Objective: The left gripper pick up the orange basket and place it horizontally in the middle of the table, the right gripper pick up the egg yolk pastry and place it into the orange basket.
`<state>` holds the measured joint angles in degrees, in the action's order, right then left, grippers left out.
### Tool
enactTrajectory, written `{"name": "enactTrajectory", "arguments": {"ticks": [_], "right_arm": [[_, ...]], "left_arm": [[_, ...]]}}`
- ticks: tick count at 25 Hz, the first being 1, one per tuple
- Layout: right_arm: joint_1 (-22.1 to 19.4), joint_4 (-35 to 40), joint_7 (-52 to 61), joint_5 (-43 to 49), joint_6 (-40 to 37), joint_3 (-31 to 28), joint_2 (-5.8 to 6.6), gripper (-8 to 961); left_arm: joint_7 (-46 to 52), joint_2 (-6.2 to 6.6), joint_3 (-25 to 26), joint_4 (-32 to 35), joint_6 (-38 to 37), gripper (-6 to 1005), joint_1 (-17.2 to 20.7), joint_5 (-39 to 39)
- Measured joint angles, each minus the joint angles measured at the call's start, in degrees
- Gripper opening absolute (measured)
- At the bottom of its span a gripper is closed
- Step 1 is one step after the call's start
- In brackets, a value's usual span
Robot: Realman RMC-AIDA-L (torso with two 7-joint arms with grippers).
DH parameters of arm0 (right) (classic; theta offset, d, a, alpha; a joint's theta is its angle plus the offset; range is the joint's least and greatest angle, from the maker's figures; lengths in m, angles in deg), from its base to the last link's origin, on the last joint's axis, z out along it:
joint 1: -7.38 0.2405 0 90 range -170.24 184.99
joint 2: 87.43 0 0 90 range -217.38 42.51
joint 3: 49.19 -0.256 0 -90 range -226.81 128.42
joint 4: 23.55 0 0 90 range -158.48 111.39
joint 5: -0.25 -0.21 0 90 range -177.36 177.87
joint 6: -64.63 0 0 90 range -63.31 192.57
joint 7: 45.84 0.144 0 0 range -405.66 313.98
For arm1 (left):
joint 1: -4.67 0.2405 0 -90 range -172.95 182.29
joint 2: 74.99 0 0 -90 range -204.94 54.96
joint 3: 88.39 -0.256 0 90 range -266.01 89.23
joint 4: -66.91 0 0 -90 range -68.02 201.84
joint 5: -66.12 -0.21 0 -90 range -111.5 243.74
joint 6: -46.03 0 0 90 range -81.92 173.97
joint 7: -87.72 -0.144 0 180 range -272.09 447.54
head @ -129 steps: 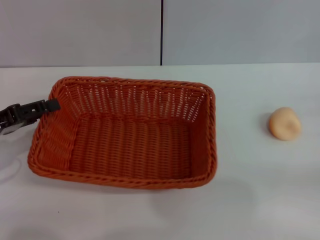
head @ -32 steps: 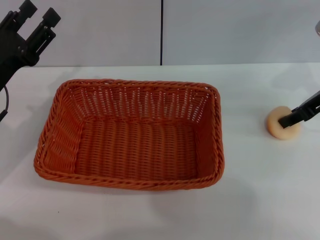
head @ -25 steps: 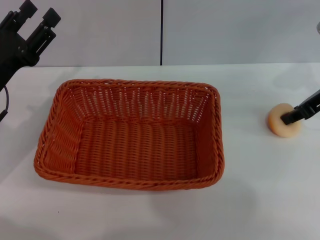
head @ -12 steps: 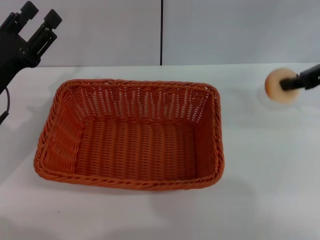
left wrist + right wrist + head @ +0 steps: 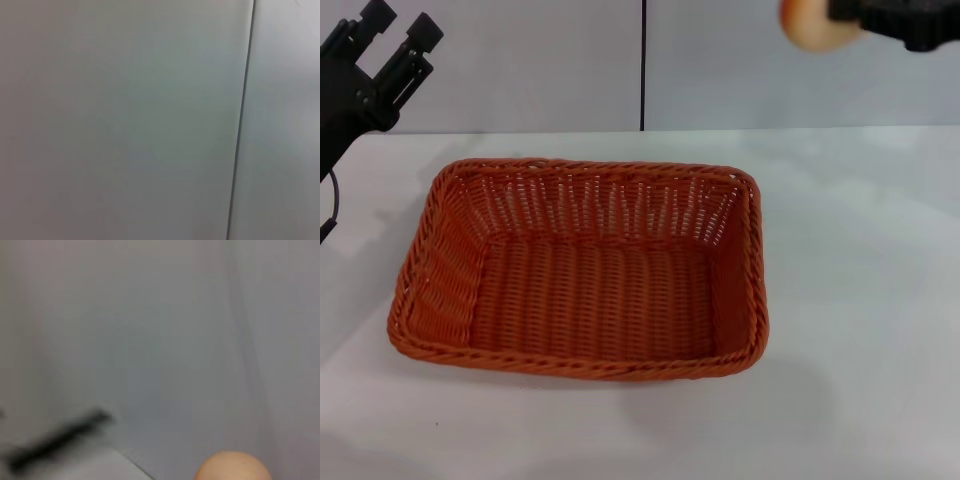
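The orange basket [image 5: 578,267] lies flat on the white table [image 5: 860,330], its long side running left to right, with nothing inside it. High at the top right, my right gripper [image 5: 845,15] is shut on the egg yolk pastry [image 5: 810,25], held well above the table and to the right of the basket's far right corner. The right wrist view shows the pastry [image 5: 232,466] as a pale round shape at the frame's edge. My left gripper [image 5: 392,32] hangs open and raised at the top left, apart from the basket.
A grey wall with a dark vertical seam [image 5: 643,65] stands behind the table. The left wrist view shows only that wall and its seam [image 5: 241,120]. A black cable [image 5: 330,205] hangs at the left edge.
My right gripper has lifted the pastry from the table at the right, up and leftward to the top of the view. The basket has stayed put, and the left gripper has risen from beside its left rim.
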<state>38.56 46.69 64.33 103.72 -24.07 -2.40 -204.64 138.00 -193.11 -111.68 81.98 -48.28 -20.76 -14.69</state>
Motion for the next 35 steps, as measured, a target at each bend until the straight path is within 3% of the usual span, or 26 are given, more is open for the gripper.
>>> {"name": "enactTrajectory", "arguments": {"ticks": [3, 11, 16, 24, 28, 35], "right_arm": [[2.1, -4.7, -4.3, -8.2, -4.2, 2.8, 0.08, 139], [8.2, -13.9, -7.1, -8.7, -5.8, 10.9, 0.21, 114], [8.7, -14.9, -6.7, -7.6, -5.8, 11.7, -0.06, 102], [5.9, -14.8, -6.7, -8.0, -6.6, 11.2, 0.26, 451], [3.5, -13.6, -7.6, -8.3, -7.5, 7.9, -0.08, 659], [-3.3, -15.6, -19.7, -13.5, -8.1, -2.1, -1.22, 658]], "left_arm": [[0.0, 0.00, 0.0, -0.1, 0.0, 676, -0.2, 0.0], [0.0, -0.01, 0.0, -0.2, 0.1, 675, -0.3, 0.2], [0.1, -0.08, 0.0, -0.2, 0.1, 675, -0.5, 0.2], [0.2, -0.10, 0.0, -0.2, 0.0, 675, -0.9, 0.0], [0.2, -0.10, 0.0, -0.2, 0.0, 675, -1.1, 0.1], [0.2, -0.17, 0.3, -0.2, 0.0, 674, -1.4, 0.4]]}}
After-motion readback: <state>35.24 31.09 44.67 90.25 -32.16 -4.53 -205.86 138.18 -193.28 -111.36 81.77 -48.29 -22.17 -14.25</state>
